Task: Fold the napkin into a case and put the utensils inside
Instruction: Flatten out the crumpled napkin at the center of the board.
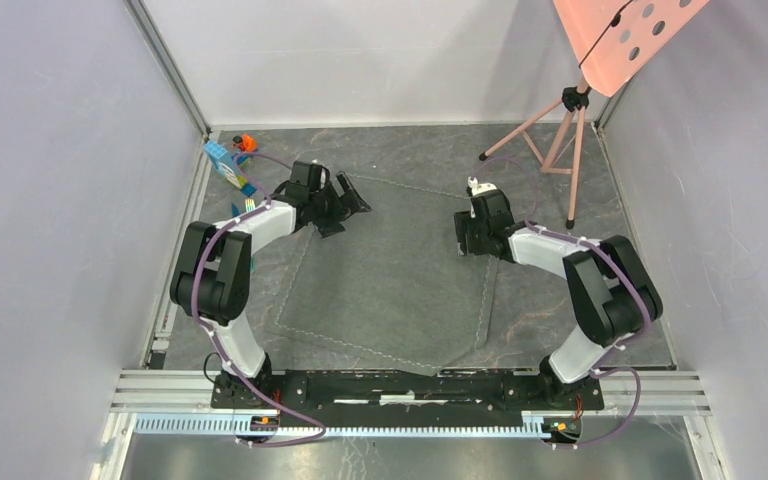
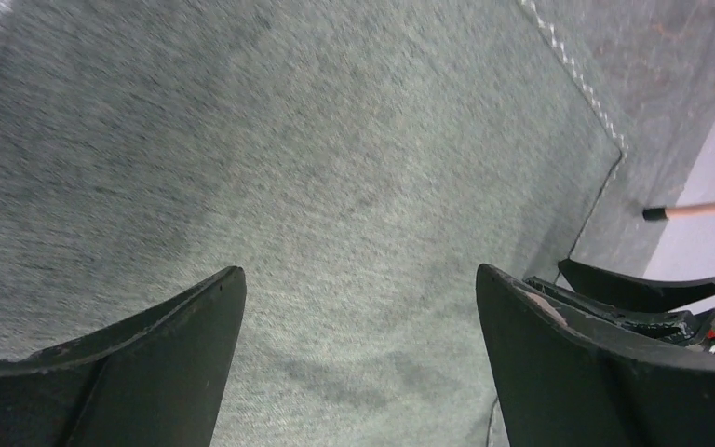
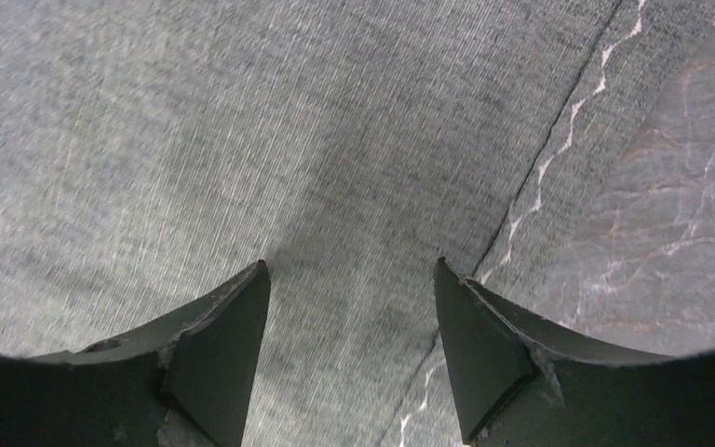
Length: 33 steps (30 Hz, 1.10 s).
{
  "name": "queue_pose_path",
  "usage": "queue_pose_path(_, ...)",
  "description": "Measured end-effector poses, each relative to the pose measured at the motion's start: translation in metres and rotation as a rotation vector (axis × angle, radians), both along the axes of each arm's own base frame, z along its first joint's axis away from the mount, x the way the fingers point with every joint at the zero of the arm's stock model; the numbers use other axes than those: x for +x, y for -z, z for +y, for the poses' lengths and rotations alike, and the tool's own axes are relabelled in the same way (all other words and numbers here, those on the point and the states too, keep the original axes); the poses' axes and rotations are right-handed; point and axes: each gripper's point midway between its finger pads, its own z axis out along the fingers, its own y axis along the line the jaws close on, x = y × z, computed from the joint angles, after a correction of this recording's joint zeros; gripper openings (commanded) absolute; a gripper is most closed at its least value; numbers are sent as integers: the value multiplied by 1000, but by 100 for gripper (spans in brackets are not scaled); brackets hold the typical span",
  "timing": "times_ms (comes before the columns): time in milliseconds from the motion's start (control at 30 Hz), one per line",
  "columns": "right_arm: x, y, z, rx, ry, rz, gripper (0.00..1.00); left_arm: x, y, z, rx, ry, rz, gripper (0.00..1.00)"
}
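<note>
In the left wrist view the left jaws fill the bottom of the picture. They stand wide apart and there is nothing between them. Under them lies the napkin (image 2: 335, 168), flat on the desk (image 2: 652, 84). In the right wrist view the right jaws are also apart and hold nothing, though the gap is a little narrower. They hang just above the right edge of the napkin, and the stitched line (image 3: 603, 86) runs between the two tips and away from them.

From above, the napkin is spread out in the middle of the desk as one flat sheet, with no fold made in it. The left jaws are over its far left corner and the right jaws are over its right edge, near the far right corner. The left arm (image 1: 222, 270) and the right arm (image 1: 600, 285) bend inward from their bases at the near edge.

At the far left of the desk, just beyond the left arm, are the blue and orange blocks (image 1: 222, 158). Some small blue and green pieces show beside them. They are too small, and too much hidden by the arm, for me to tell whether they are the utensils.

At the far right stands a pink tripod (image 1: 560, 140), with a pink board (image 1: 625, 35) full of holes above it.
</note>
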Motion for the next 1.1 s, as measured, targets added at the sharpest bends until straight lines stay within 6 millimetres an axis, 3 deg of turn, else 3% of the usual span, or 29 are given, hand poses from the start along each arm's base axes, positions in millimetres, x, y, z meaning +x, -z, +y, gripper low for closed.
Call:
queue_pose_path(233, 38, 6, -3, 7, 47, -31, 71, 21, 8, 17, 14, -79, -27, 100)
queue_pose_path(333, 61, 5, -1, 18, 59, -64, 71, 27, 28, 26, 13, -127, 12, 100)
queue_pose_path(433, 88, 5, 2, 15, 56, -93, 72, 41, 26, 32, -2, -159, -1, 100)
queue_pose_path(600, 138, 1, 21, 18, -19, -136, 74, 71, 23, 39, 9, -200, -21, 100)
queue_pose_path(700, 148, -7, 36, 57, -86, -128, 80, 76, 21, 45, 39, -217, -9, 100)
queue_pose_path(767, 143, -15, 43, 87, -119, -115, 83, 73, 18, 46, 43, -217, -2, 100)
queue_pose_path(900, 112, -69, 45, 174, -155, -151, 83, 53, -14, 34, -2, -169, -24, 100)
queue_pose_path(1000, 65, -112, 30, 293, -145, -212, 83, 27, -71, 13, -84, -83, -115, 100)
queue_pose_path(1100, 21, -128, -1, 389, -90, -257, 83, 5, -143, -9, -189, 26, -262, 100)
